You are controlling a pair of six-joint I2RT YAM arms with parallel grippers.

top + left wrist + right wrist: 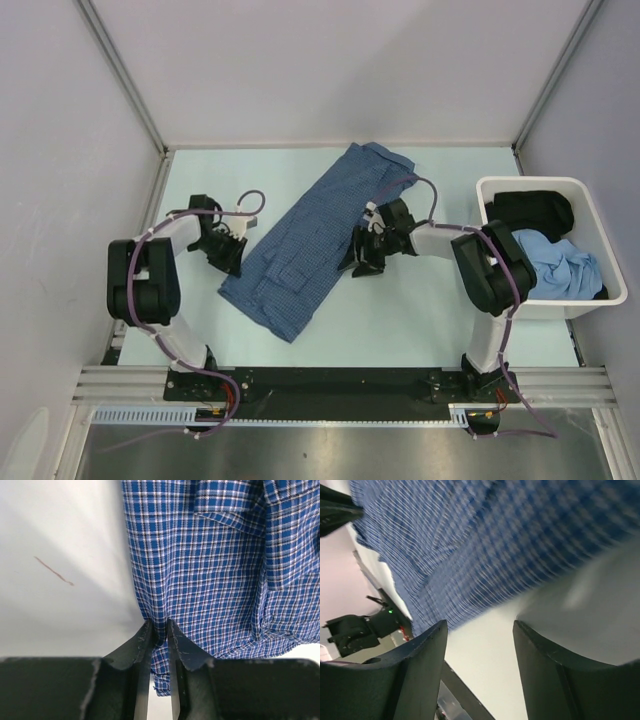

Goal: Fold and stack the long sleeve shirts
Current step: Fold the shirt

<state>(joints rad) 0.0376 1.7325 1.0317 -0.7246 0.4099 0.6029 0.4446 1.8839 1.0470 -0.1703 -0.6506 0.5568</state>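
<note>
While the left gripper [159,630] is clenched on the edge of the blue checked shirt [305,235], the right gripper [480,627] hangs released at its other side. The shirt slants across the middle of the bench [420,320], from the far edge toward the near-left corner.

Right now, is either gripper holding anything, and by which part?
The left gripper pinches the shirt by a small fold at its side edge. The right gripper is open and holds nothing.
</note>
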